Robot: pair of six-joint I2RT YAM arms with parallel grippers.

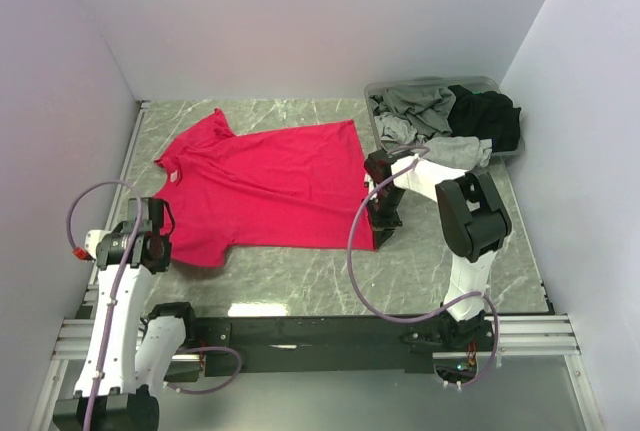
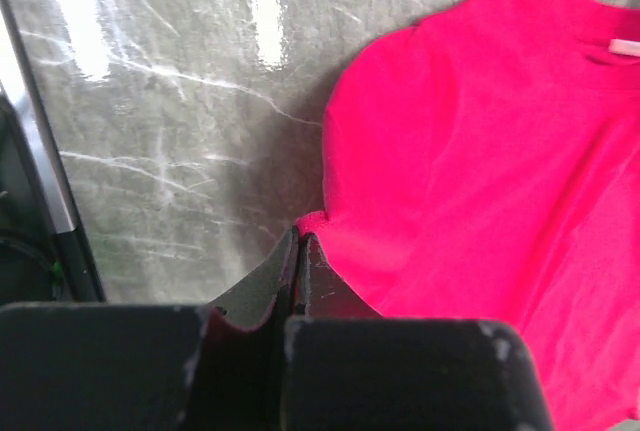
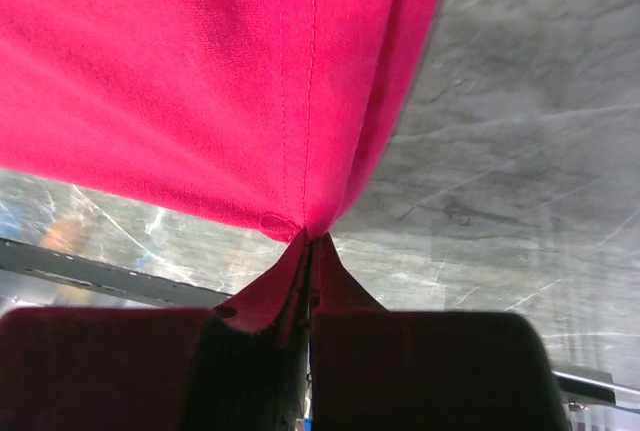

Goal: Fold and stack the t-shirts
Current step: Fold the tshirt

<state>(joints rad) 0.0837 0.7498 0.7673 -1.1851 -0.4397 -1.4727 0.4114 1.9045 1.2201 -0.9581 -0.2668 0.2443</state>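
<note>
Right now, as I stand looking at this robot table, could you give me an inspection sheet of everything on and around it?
Surface: grey marbled table, glossy, with light glare near the front.
Job's things: red t-shirt spread out, collar to the left; grey shirt and black shirt crumpled together.
Clutter: grey tub at the far right, holding the crumpled shirts.
Grippers: left gripper shut on the red t-shirt's near sleeve; right gripper shut on its near hem corner.
Cables: purple cables loop loosely off both arms.
Surroundings: white walls on three sides; metal rail at the front.
</note>
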